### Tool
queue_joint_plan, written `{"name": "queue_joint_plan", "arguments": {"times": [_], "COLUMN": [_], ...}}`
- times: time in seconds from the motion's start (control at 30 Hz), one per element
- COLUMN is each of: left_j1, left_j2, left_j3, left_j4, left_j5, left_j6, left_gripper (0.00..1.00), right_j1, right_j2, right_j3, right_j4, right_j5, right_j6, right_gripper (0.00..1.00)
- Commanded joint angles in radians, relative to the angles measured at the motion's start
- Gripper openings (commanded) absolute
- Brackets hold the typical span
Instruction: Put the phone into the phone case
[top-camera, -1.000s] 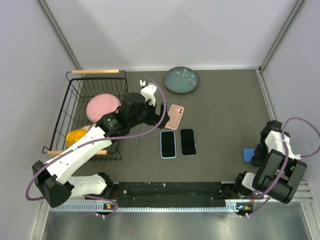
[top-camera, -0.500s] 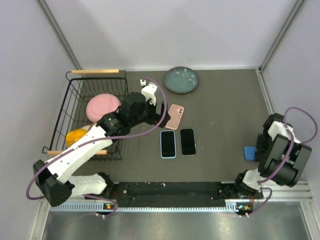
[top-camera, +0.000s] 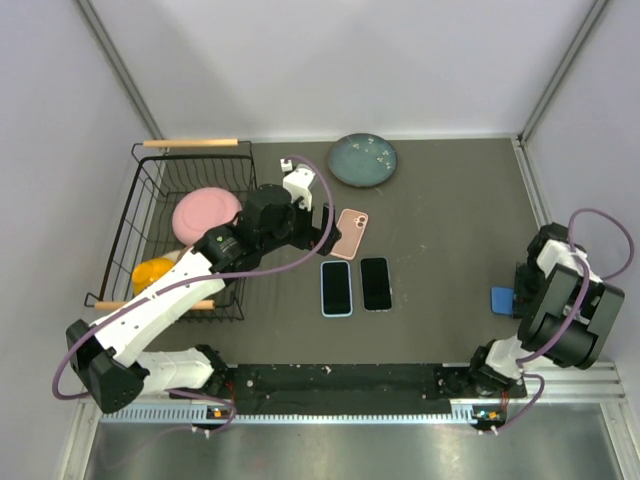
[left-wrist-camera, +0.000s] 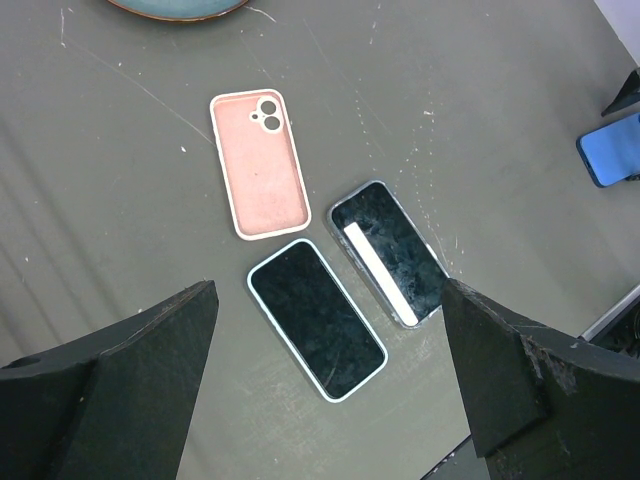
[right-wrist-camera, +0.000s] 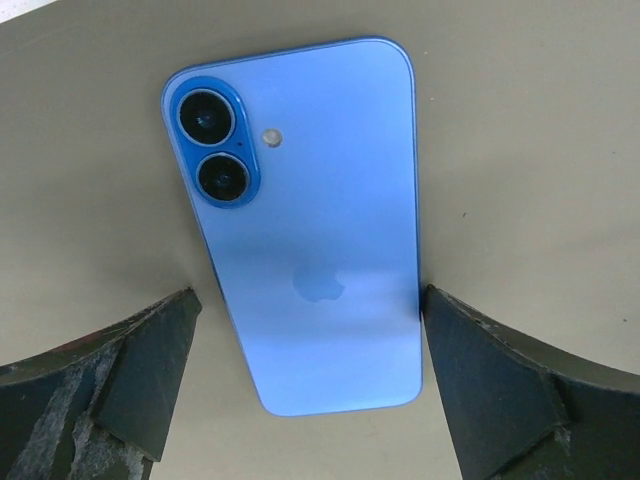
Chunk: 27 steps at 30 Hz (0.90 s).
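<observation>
The blue phone (right-wrist-camera: 305, 230) lies face down on the dark table at the far right (top-camera: 502, 299), camera end pointing toward the wrist. My right gripper (right-wrist-camera: 310, 300) is open and straddles its lower half; the right finger sits against the phone's edge, the left finger stands apart. The pink phone case (top-camera: 349, 232) lies empty, inside up, near the table's middle (left-wrist-camera: 258, 163). My left gripper (left-wrist-camera: 328, 290) hovers open above the table just left of the case (top-camera: 326, 232), holding nothing.
Two dark-screened phones lie side by side below the case: one with a light blue rim (top-camera: 336, 287), one with a clear rim (top-camera: 375, 283). A black wire basket (top-camera: 148, 200) at the left holds a pink plate (top-camera: 206, 214). A teal plate (top-camera: 364, 160) sits at the back.
The right arm has shifted and its gripper has settled over the blue phone, with the jaws slightly narrower. The left arm has stayed still.
</observation>
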Motion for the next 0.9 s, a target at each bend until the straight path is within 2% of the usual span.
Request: {"name": "queue_joint_plan", "arguments": {"times": [0.0, 0.2, 0.37, 0.57, 0.7, 0.87], "left_j1": [0.000, 0.000, 0.000, 0.000, 0.000, 0.001], "left_j2": [-0.033, -0.071, -0.094, -0.142, -0.143, -0.131], "left_j3": [0.011, -0.020, -0.031, -0.052, -0.057, -0.057], "left_j4": [0.053, 0.059, 0.059, 0.059, 0.044, 0.039], "left_j5": [0.003, -0.015, -0.017, -0.021, -0.038, -0.018], "left_j6": [-0.005, -0.005, -0.016, -0.027, -0.031, -0.051], "left_gripper": [0.99, 0.99, 0.99, 0.99, 0.99, 0.99], "right_j1": [-0.007, -0.007, -0.007, -0.007, -0.001, 0.058], "right_j2": [-0.036, -0.102, -0.122, -0.179, -0.256, -0.325], "right_j3": [-0.050, -0.089, -0.110, -0.142, -0.198, -0.262], "right_j4": [-0.022, 0.007, 0.055, 0.103, 0.204, 0.385], "right_j5": [0.044, 0.052, 0.023, -0.026, -0.091, -0.242], "right_j6": [-0.029, -0.081, -0.133, -0.213, -0.338, -0.526], "right_gripper": [0.91, 0.80, 0.73, 0.60, 0.59, 0.56]}}
